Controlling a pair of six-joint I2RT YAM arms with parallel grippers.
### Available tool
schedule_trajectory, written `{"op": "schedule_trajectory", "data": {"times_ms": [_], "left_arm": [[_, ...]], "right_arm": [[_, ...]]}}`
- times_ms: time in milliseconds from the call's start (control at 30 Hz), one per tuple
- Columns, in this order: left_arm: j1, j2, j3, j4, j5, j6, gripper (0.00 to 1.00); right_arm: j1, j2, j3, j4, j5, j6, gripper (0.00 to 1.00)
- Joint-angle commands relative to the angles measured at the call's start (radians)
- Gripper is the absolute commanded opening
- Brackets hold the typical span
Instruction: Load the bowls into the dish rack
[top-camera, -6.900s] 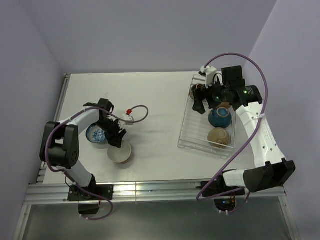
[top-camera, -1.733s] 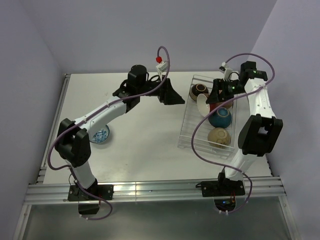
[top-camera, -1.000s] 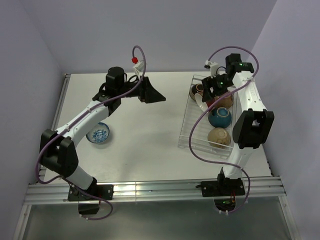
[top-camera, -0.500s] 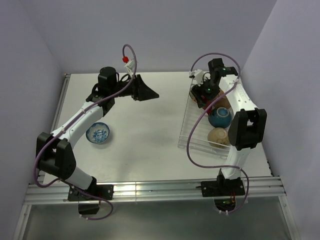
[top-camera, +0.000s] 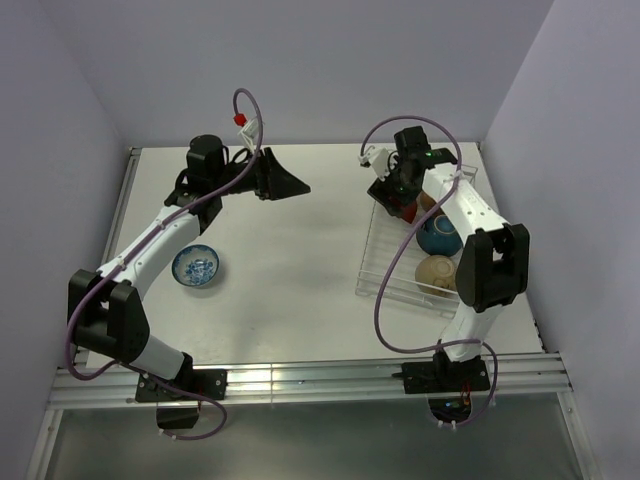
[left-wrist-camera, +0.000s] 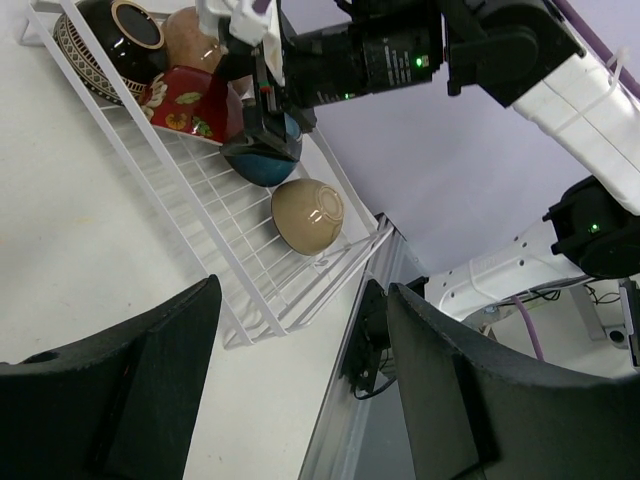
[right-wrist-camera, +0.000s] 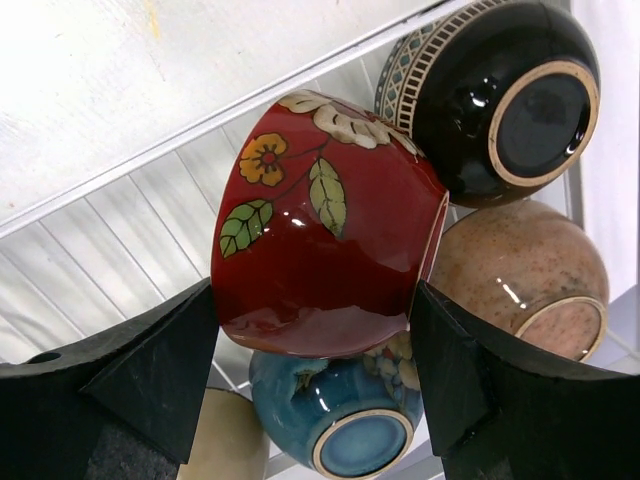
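Bowls stand tilted on their sides in the dish rack (top-camera: 392, 262), likely so more fit, the red flowered bowl (right-wrist-camera: 330, 225) held in the right pincer (right-wrist-camera: 315, 370); left pincer (left-wrist-camera: 300, 380) gapes empty, patterned bowl (top-camera: 197, 267) on the bench (top-camera: 300, 260).

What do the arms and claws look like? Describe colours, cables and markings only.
Both arms have white links with black joint housings. A purple cable loops along each. The left claw has broad matte-black fingers; the right claw matches. A red tag marks the left cable, and a green light glows on the right wrist.
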Motion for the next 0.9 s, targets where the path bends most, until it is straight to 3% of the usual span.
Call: {"op": "schedule_trajectory", "data": {"times_ms": [0,867], "left_arm": [[0.004,-0.046,0.004,0.039,0.013,-0.01,0.73],[0.01,-0.051,0.006,0.012,0.008,0.025,0.73]], "right_arm": [[0.025,-0.081,-0.055,0.107,0.085,-0.05,0.0],[0.131,-0.184,-0.269,0.328,0.264,-0.135,0.0]]}}
